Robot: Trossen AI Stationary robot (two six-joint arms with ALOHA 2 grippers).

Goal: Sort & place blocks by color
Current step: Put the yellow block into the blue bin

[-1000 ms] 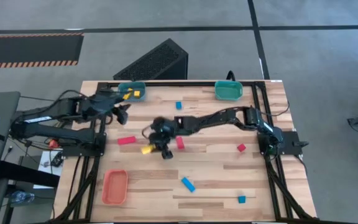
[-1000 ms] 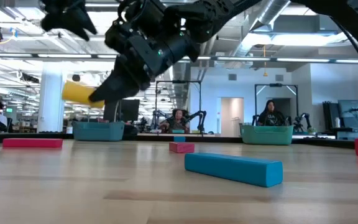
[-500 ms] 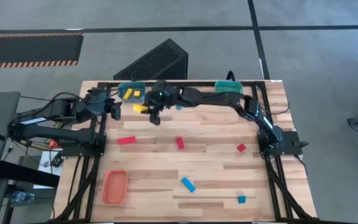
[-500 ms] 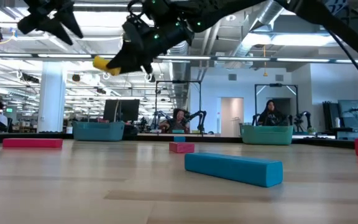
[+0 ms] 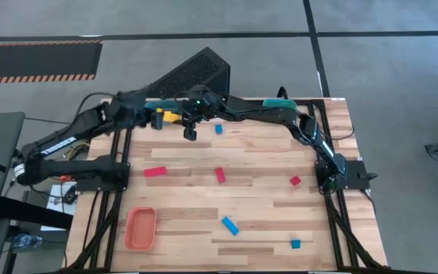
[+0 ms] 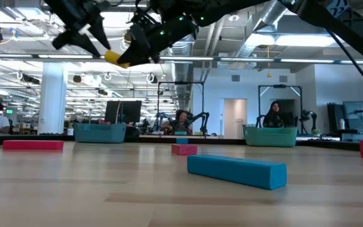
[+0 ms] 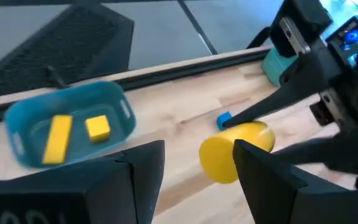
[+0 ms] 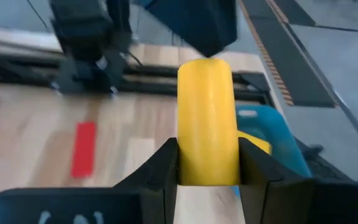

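Note:
My right gripper is shut on a yellow block and hangs in the air beside the teal tray at the table's far left. Two yellow blocks lie in that tray. My left gripper is open, its fingers standing about the free end of the yellow block; whether they touch it I cannot tell. Red blocks and blue blocks lie flat on the table. My right gripper pinches the yellow block between its two fingers, at the end nearer the wrist. The fingers lie along the block, which sticks out ahead of them toward my left gripper. The block is lifted clear of the table, roughly level.
A second teal tray stands at the far edge on the right. An orange tray sits at the near left corner. A dark slatted box lies beyond the far edge. People sit in the room behind the table.
My right gripper has lifted the yellow block from the middle of the table and carried it up toward the far left, to the teal tray. My left gripper has moved toward the far edge, up to the block's free end.

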